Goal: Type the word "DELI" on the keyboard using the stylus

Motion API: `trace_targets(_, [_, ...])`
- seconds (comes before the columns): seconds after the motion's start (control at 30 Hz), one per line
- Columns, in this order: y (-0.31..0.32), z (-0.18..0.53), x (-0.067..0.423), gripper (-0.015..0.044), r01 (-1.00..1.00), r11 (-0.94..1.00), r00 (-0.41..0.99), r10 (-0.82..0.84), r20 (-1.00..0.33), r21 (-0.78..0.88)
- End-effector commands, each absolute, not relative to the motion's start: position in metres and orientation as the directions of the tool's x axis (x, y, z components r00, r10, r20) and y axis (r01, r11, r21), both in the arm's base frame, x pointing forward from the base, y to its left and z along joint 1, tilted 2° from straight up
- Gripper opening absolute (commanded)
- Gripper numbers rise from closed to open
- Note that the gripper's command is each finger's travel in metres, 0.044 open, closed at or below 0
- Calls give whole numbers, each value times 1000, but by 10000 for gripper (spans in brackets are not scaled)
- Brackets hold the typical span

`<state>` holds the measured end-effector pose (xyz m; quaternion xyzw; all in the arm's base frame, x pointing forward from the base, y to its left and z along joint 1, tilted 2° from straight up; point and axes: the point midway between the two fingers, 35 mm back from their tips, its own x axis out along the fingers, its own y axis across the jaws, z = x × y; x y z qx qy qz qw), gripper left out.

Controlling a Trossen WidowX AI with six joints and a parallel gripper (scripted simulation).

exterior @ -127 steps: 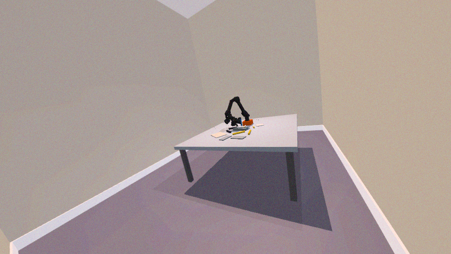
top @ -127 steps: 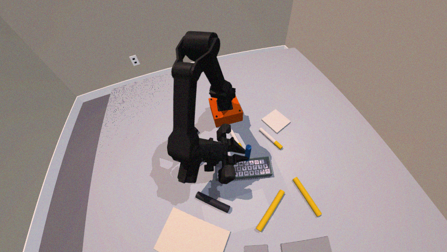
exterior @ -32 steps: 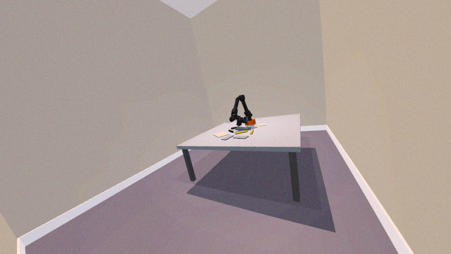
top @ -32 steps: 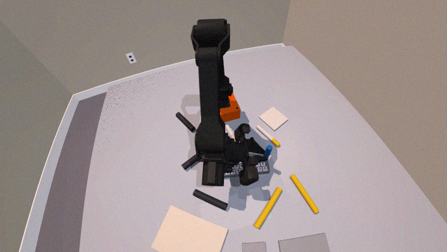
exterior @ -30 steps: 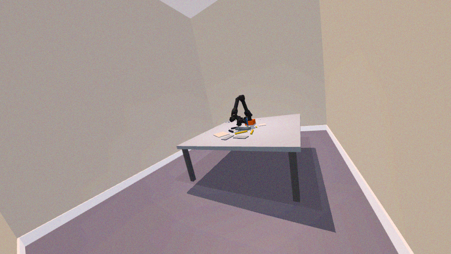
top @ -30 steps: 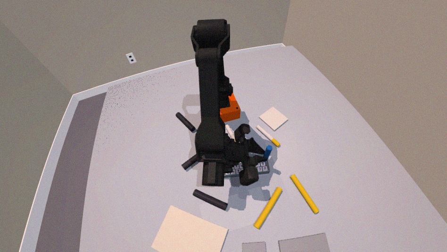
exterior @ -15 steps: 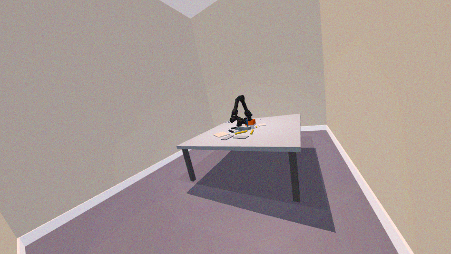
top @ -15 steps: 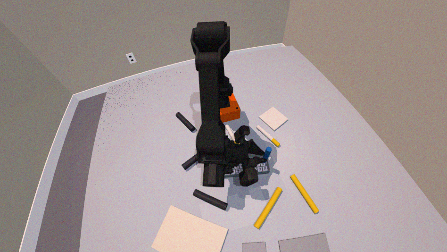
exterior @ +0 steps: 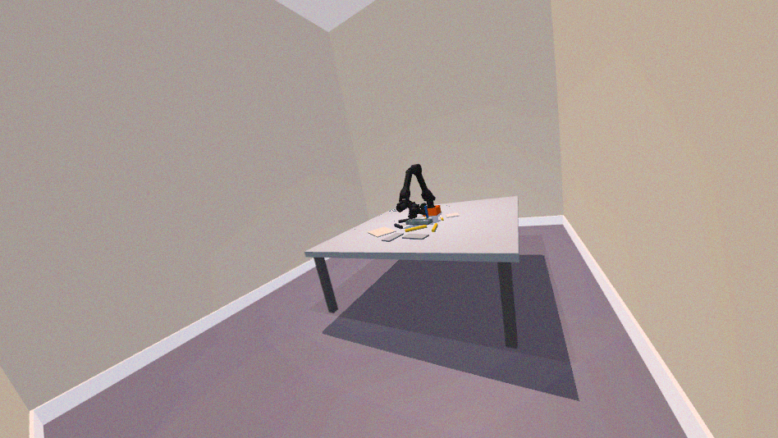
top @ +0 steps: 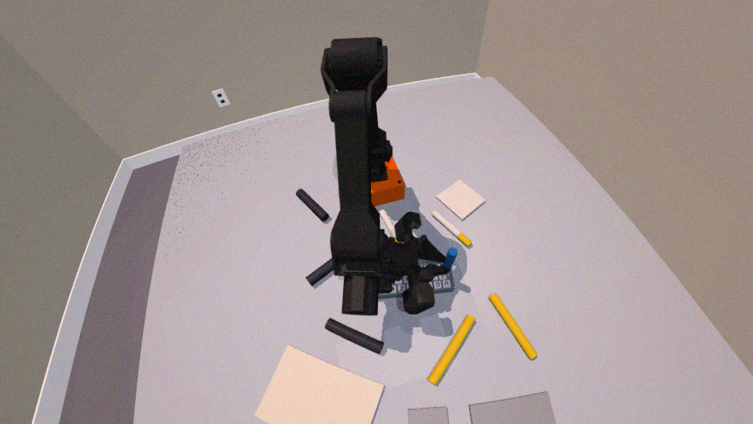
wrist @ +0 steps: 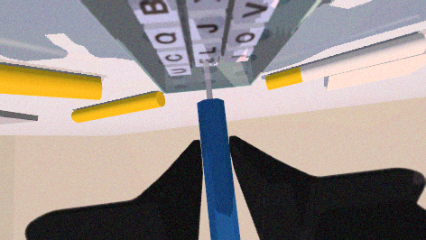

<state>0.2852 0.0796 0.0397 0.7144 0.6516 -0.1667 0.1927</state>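
Observation:
My gripper [wrist: 215,143] [top: 429,269] is shut on the blue stylus [wrist: 217,153] [top: 449,258]. The arm is bent low over the grey keyboard [top: 446,286] [wrist: 168,40] and hides most of it in the top view. In the wrist view the stylus's thin grey tip [wrist: 208,78] reaches down to the keyboard's near end, at the last key of the middle row, where the letters E and L show. I cannot tell whether the tip presses the key. In the exterior view the arm [exterior: 416,198] and keyboard are tiny.
Two yellow rods [top: 451,348] [top: 511,325] [wrist: 118,106] [wrist: 50,81] lie in front of the keyboard. A white and yellow pen [top: 451,228] [wrist: 343,65], an orange box [top: 387,186], black cylinders [top: 311,205] [top: 353,335] [top: 320,271] and paper sheets [top: 320,388] [top: 460,198] surround it.

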Motion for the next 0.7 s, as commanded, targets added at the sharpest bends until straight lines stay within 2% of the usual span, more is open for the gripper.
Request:
trace_targets(0.0, [80,41,285,81,995,-78,96,868,-487,56])
trace_targets(0.3, [80,77,284,81,995,-78,96,868,-487,57])
trace_targets(0.5, [80,74,283,85,995,-78,95,867,-490,56])
trace_targets(0.6, [80,74,283,65,995,-78,95,867,-490,56])
trace_targets(0.67, [78,74,283,12,995,-78,95,867,-489,56])
